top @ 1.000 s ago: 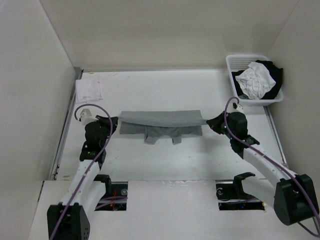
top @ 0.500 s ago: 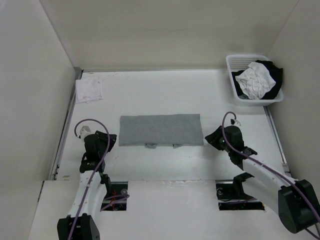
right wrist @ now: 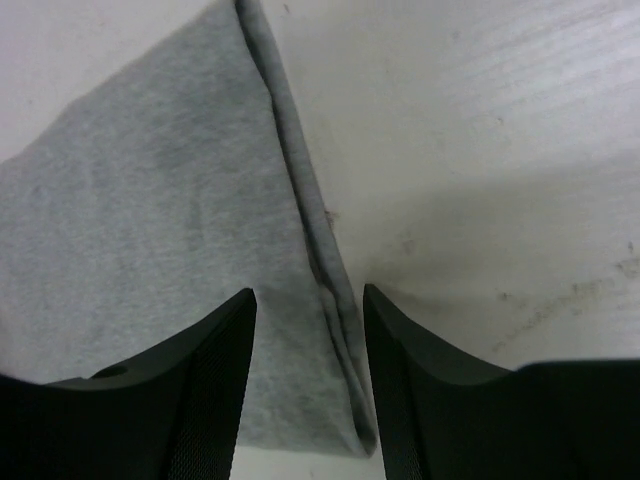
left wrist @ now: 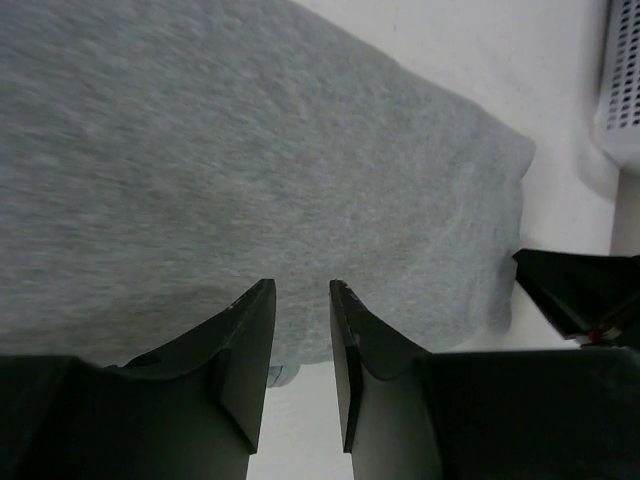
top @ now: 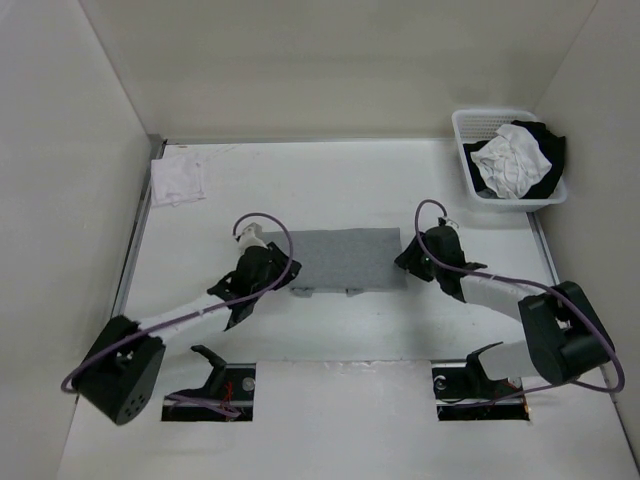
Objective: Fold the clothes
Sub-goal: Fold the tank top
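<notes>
Lying flat in the middle of the counter [top: 330, 190] are the grey shorts [top: 345, 258]. They are folded into a neat long shape with straight sides. Two little grey bits poke out from under the near edge.

The left gripper [top: 282, 272] is at the left end of the shorts, low over the cloth. In the left wrist view its two black fingers [left wrist: 250, 340] stand a little apart, with only a thin gap between them. Nothing is in that gap. The grey cloth lies smooth under them and is not pinched.

The right gripper [top: 403, 262] is at the right end of the shorts. In the right wrist view its fingers [right wrist: 215, 370] are wider apart. The folded right edge of the shorts runs down between them, lying flat on the counter. The gripper holds nothing. The thick edge shows two layers, one on top of the other.

Both arms reach in from the near side, and a purple cable [top: 265, 222] loops over each one.

A white basket [top: 465, 130] sits at the far right corner, well apart from the shorts. Inside it are white clothes [top: 510, 165] and black clothes [top: 550, 150] in a heap. A small white cloth [top: 178, 180] lies at the far left corner of the counter.
</notes>
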### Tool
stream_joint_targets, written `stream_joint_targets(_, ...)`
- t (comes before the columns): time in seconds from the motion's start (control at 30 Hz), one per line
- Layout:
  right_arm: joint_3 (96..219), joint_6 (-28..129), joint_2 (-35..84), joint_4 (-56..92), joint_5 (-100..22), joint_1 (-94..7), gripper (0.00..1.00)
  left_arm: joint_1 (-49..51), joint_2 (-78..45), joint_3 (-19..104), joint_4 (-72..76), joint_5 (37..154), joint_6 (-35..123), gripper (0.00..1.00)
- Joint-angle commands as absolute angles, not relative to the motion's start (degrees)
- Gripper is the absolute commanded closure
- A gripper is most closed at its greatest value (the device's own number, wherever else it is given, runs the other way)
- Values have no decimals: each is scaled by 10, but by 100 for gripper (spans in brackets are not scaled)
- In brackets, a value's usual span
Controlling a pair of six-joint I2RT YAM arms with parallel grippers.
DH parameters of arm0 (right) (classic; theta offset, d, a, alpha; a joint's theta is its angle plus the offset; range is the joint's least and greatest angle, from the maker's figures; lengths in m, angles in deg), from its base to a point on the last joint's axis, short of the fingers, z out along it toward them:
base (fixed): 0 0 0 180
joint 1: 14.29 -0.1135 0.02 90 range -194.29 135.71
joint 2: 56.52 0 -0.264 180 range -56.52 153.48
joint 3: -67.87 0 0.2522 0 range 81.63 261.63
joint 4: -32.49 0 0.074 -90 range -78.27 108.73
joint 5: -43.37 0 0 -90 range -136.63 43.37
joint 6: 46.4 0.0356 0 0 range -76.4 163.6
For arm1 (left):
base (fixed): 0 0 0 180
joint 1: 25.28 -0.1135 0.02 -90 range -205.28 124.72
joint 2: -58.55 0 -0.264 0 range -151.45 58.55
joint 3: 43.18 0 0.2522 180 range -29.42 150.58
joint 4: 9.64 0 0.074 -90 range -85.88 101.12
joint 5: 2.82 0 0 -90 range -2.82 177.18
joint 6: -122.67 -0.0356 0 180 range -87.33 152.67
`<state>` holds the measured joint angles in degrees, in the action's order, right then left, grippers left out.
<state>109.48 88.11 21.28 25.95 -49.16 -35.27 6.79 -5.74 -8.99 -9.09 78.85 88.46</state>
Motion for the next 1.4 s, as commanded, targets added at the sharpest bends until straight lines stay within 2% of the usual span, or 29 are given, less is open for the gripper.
stream_joint_targets(0.0,1123,875,227,281,-481,-346,47,103,-122,-67,-186,745,891,74)
stream_joint_targets(0.17,1134,880,236,265,-476,-346,45,76,-157,-109,-192,740,881,75)
stream_joint_targets(0.33,1113,906,227,269,-471,-361,46,-11,-101,-155,-172,758,849,76)
stream_joint_targets(0.53,1087,929,199,270,-476,-396,44,-75,-51,-139,-162,773,811,74)
stream_joint_targets(0.7,1088,936,218,279,-472,-415,44,-19,-48,-107,-170,782,809,73)
stream_joint_targets(0.87,1089,947,257,318,-446,-407,57,58,-71,-82,-191,763,806,74)
stream_joint_targets(0.93,1090,956,270,330,-447,-404,68,82,-81,-76,-211,761,802,74)
stream_joint_targets(1.0,1085,964,267,350,-450,-402,85,96,-89,-74,-224,761,802,74)
stream_joint_targets(1.07,1072,971,230,349,-482,-401,95,110,-103,-73,-235,759,805,74)
stream_joint_targets(1.17,1054,960,142,289,-535,-395,99,137,-138,-66,-249,758,811,74)
stream_joint_targets(1.37,1046,926,-61,120,-575,-385,100,192,-177,-45,-273,751,823,74)
